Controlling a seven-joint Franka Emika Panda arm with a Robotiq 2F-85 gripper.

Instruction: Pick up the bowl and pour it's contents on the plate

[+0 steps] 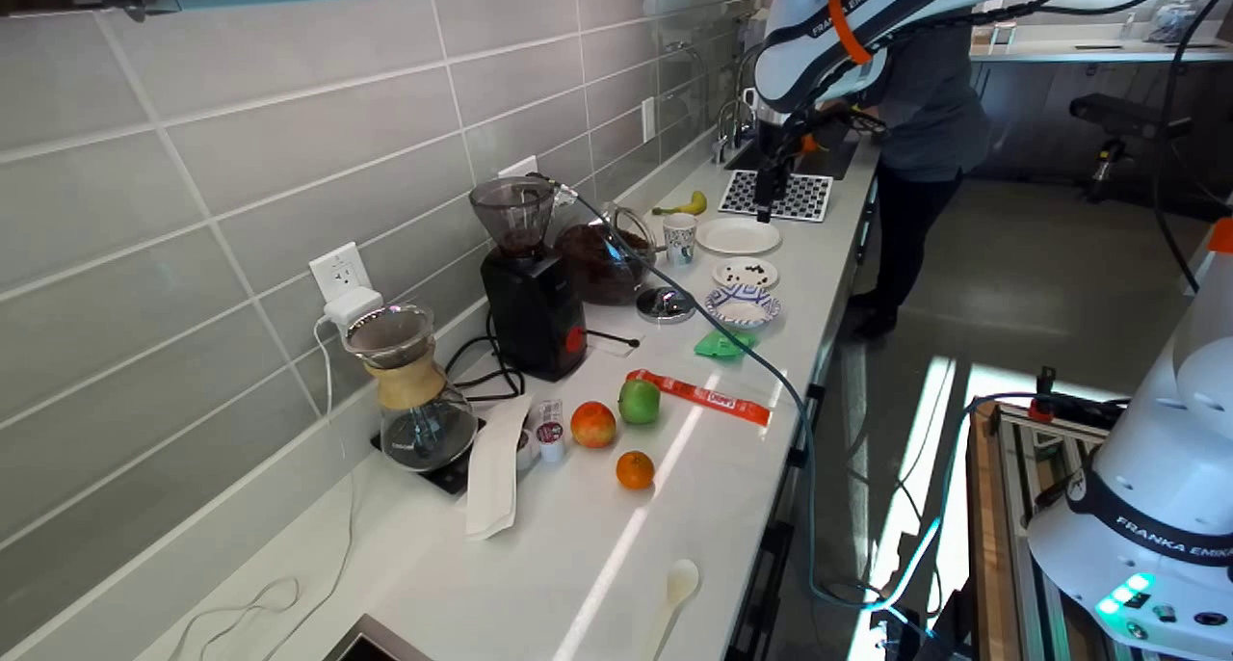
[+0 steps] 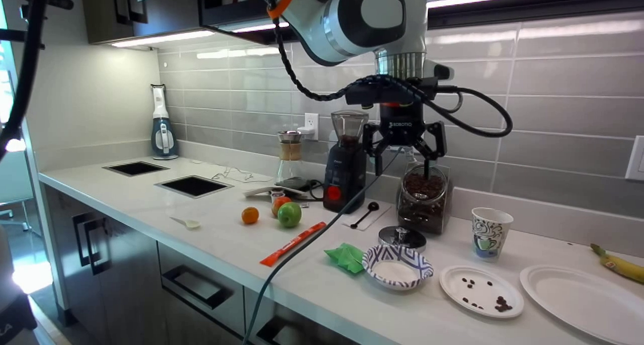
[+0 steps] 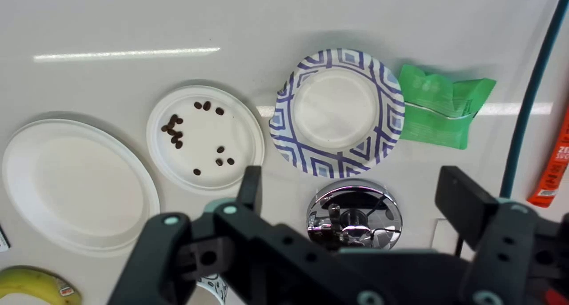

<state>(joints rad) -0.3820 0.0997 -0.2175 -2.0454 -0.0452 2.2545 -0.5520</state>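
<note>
Black and many-jointed, the pincer hung wide, holding nothing, above the glossy white bench. The round blue-and-white paper bowl, seemingly empty, lay roughly beneath, nearer the bench's front edge than its wall edge; grasping it would likely need descent. Beside it, a small rimmed white plate bore brown coffee beans.
</note>
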